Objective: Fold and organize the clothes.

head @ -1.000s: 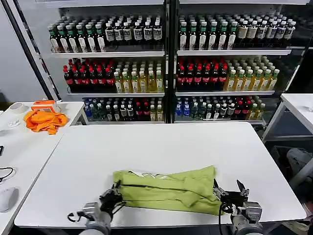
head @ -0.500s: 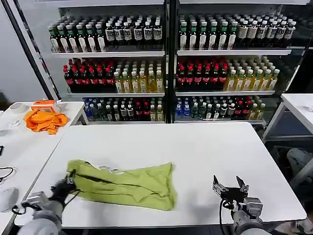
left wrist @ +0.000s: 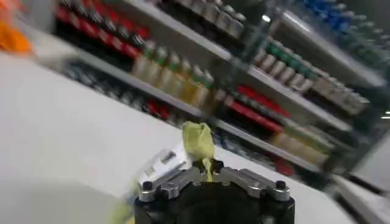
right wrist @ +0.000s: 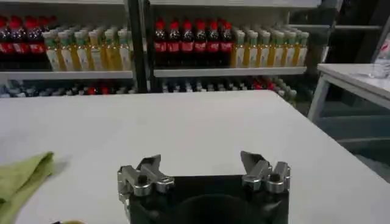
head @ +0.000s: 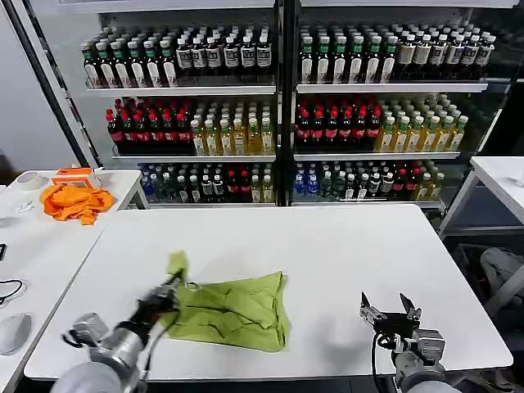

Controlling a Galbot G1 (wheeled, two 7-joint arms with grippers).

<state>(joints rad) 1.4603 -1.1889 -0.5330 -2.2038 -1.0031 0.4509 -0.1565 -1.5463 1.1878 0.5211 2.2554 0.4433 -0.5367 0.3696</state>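
The lime-green T-shirt (head: pixel 237 311) lies bunched near the front of the white table (head: pixel 327 246), left of centre. My left gripper (head: pixel 169 288) is shut on its left end, and a tuft of green cloth (left wrist: pixel 198 141) sticks up from between the jaws. That end is lifted well off the table. My right gripper (head: pixel 390 314) hovers open over bare table at the front right, apart from the shirt; a green corner of the shirt (right wrist: pixel 21 176) lies well off to its side.
A second white table (head: pixel 33 246) on the left carries an orange cloth (head: pixel 75 201), an orange box and a cable. Shelves of bottles (head: pixel 278 106) stand behind the table. Another table corner (head: pixel 501 176) is at the far right.
My left gripper dragged the shirt's left end first out to the left, then back right and up, bunching the shirt. The right gripper stays at the front right.
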